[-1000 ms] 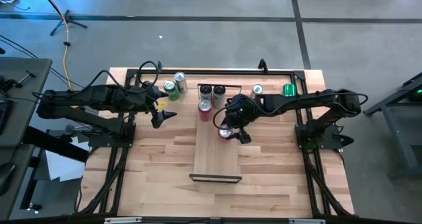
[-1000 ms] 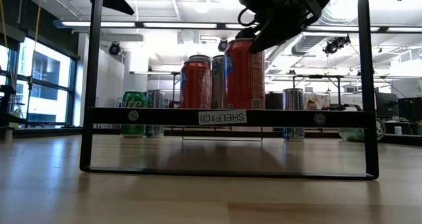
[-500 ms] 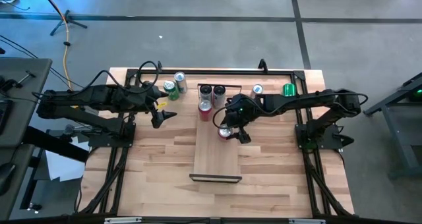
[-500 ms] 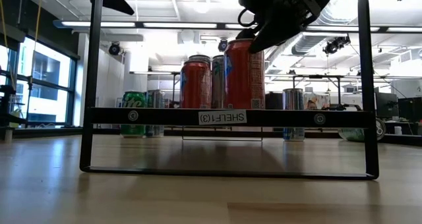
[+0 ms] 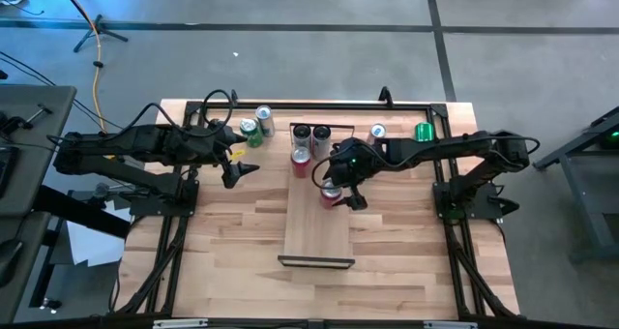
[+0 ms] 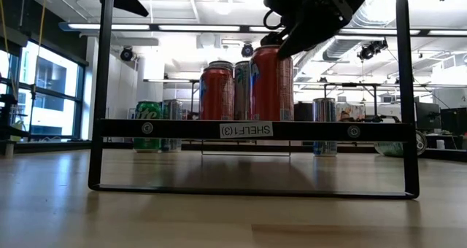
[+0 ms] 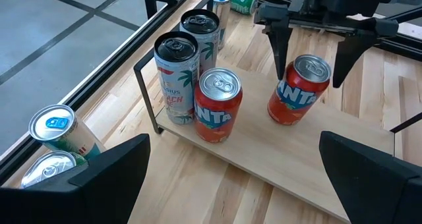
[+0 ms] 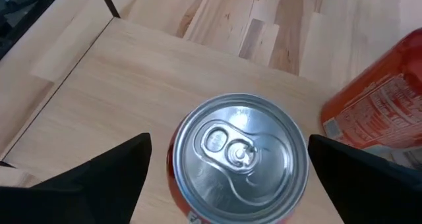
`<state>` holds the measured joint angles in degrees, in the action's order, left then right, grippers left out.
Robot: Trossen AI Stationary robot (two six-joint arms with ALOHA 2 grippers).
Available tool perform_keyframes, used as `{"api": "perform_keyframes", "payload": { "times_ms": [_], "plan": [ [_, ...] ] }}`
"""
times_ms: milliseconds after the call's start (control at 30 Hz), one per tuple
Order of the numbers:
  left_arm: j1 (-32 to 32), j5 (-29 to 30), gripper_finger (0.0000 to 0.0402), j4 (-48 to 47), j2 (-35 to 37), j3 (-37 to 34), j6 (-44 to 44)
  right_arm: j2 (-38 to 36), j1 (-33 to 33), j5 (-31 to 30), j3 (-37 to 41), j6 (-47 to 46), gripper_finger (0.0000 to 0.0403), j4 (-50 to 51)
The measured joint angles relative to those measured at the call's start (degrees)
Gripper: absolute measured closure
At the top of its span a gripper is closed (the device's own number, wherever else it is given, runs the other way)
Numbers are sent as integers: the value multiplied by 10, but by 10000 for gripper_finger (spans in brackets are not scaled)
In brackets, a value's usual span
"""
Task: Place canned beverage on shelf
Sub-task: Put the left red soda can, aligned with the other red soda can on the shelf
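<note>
Wood counter (image 5: 232,242) carries shelf (image 5: 315,234). Orange can (image 7: 298,90) stands upright on shelf, right gripper (image 7: 310,49) above it, fingers apart either side, not clamping. Left gripper (image 5: 235,171) waits over the counter left of shelf, fingers apart.

Two dark jointed arms; black cables looped along links; flat black fingers (image 7: 279,39).
</note>
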<state>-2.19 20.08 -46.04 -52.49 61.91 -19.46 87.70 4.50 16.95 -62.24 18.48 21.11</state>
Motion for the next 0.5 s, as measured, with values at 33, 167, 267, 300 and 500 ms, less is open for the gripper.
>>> {"api": "perform_keyframes", "payload": {
  "times_ms": [33, 167, 267, 300, 500],
  "plan": [
    [0, 0, 5, 0, 0, 0, 0, 0, 1, 0, -5, 0, 9, 7],
    [0, 0, 5, 0, 0, 0, 0, 0, 10, 0, -31, 0, 9, 35],
    [0, 1, 5, 0, 0, 0, 0, 0, 20, 0, -59, 0, 9, 78],
    [0, 1, 5, 0, 0, 0, 1, 0, 24, 0, -69, 0, 9, 91],
    [0, 1, 5, 0, 0, 0, 1, 0, 41, 0, -132, -28, 9, 172]
  ]
}}
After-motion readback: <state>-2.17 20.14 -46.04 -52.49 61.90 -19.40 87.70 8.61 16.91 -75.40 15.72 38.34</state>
